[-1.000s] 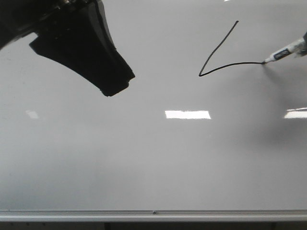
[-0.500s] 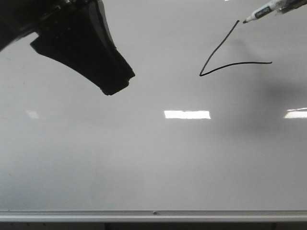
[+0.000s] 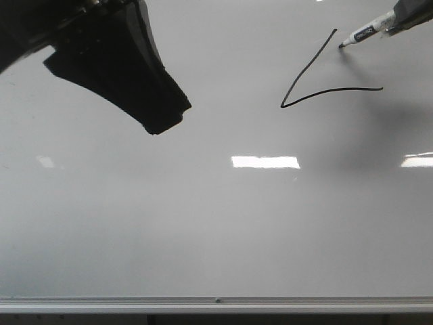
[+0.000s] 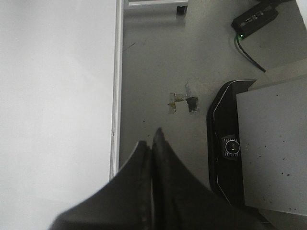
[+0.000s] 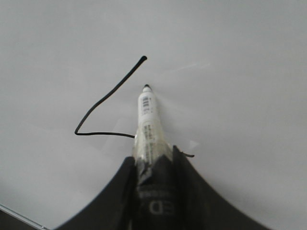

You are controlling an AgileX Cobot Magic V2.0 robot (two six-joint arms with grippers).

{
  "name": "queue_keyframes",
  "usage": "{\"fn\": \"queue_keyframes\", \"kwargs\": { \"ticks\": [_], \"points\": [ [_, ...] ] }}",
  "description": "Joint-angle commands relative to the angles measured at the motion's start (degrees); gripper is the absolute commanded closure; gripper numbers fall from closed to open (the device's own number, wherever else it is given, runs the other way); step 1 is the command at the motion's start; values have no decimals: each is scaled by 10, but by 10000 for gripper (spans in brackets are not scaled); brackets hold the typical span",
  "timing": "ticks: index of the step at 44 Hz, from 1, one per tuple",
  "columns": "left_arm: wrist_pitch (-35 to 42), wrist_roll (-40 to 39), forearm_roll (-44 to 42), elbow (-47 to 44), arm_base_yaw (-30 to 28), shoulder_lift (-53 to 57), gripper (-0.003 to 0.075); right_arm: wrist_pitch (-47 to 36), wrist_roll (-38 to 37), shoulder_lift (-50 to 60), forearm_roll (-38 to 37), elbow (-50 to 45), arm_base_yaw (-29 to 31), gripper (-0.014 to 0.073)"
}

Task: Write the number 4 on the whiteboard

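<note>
The whiteboard (image 3: 203, 230) fills the front view. Two black strokes of the number 4 (image 3: 304, 74) are on it: a slanted line down to a corner and a roughly level line running right. They also show in the right wrist view (image 5: 103, 100). My right gripper (image 3: 411, 13) (image 5: 152, 152) is shut on a white marker (image 3: 364, 32) (image 5: 147, 120). The marker's tip (image 3: 340, 45) is just right of the slanted stroke's top end, at or barely above the board. My left gripper (image 3: 162, 125) (image 4: 153, 141) is shut and empty, hovering at upper left.
The silver bottom rail (image 3: 216, 302) runs along the board's near edge. Bright light reflections (image 3: 265, 162) lie mid-board. The left wrist view shows the board's edge rail (image 4: 116, 96), grey floor (image 4: 163, 62) and a black robot base (image 4: 230, 148) beyond it.
The marker left the right end of the level stroke, rose and moved up-left, then came down a little beside the top of the slanted stroke. The left arm stayed still.
</note>
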State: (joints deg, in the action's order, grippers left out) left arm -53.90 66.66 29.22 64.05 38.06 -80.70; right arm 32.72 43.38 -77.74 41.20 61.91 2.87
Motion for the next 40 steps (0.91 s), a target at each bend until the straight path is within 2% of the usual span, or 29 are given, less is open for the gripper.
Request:
{"fn": "queue_keyframes", "kwargs": {
  "ticks": [1,9,22,31,33,35,37,40],
  "points": [
    [14,-4,24,17,3,21,741,-16,0,1,14,20,0,698],
    [14,-4,24,17,3,21,741,13,-9,-9,-7,1,0,698],
    [14,-4,24,17,3,21,741,-20,-10,-9,-17,-137,0,698],
    [14,-4,25,17,3,21,731,57,-8,58,-5,-98,-9,698],
    [16,-4,28,17,3,21,699,83,-6,86,-5,-81,-19,698],
    [23,-4,36,17,3,21,626,119,2,100,-6,-59,-31,698],
    [35,-4,40,17,3,21,538,152,19,107,-6,-43,-45,698],
    [61,-4,48,17,3,21,359,195,43,110,-6,-23,-73,698]
  ]
}}
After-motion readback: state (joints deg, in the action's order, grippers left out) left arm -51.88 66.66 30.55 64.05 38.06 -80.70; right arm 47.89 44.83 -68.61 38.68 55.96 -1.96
